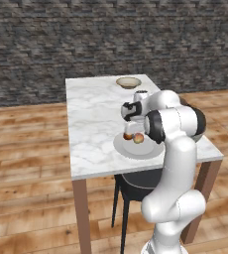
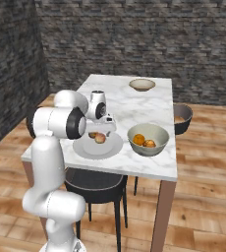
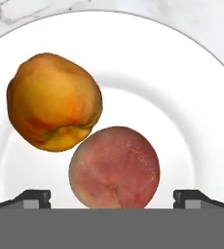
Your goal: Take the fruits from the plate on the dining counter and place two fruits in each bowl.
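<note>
Left to right across the desk (image 2: 134,110): the plate (image 2: 85,149) holds two fruits, a yellow-orange fruit (image 3: 53,108) touching a reddish-brown fruit (image 3: 115,168). You see the gripper (image 3: 112,197) low over the latter, fingers (image 3: 33,198) spread apart either side of it, not closed. The near bowl (image 2: 148,139) already holds two orange fruits (image 2: 143,141). The far bowl (image 2: 142,84) looks unfilled, so judge the task half done.

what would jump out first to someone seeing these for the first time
The white arm bends low over the plate at the near end of the dining counter, its tool open around a reddish fruit, with a yellow-orange fruit touching it. To the plate's right, the near bowl already holds two orange fruits, while the far bowl looks empty.
</note>
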Available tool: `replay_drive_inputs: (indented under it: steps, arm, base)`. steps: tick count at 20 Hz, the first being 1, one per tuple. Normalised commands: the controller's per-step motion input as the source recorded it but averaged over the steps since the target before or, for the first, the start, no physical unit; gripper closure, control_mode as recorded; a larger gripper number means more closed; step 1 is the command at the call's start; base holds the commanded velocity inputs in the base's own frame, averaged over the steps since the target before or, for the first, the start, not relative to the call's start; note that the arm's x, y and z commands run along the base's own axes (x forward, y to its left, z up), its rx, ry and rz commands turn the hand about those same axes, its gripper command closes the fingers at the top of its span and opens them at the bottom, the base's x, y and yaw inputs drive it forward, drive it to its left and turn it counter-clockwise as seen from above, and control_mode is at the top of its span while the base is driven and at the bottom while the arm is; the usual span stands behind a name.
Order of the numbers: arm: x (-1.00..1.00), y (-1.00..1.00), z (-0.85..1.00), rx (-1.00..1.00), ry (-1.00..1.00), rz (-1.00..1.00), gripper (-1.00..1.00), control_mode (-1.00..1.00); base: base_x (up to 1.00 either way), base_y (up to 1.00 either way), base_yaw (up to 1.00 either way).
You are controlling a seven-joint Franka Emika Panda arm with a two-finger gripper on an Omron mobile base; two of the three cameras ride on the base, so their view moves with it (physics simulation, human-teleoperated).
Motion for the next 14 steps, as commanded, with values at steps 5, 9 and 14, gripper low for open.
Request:
replay_drive_inputs:
  steps: [5, 9, 14]
  arm:
    - [0.02, -0.04, -0.24, 0.0, 0.0, 0.02, -1.0, -1.0]
    - [0.0, 0.16, -0.24, 0.0, 0.0, 0.06, -1.0, -1.0]
    - [0.0, 0.08, -0.14, 0.0, 0.0, 0.06, -1.0, -1.0]
  base:
    - [0.0, 0.0, 0.0]
    - [0.0, 0.0, 0.0]
    - [0.0, 0.0, 0.0]
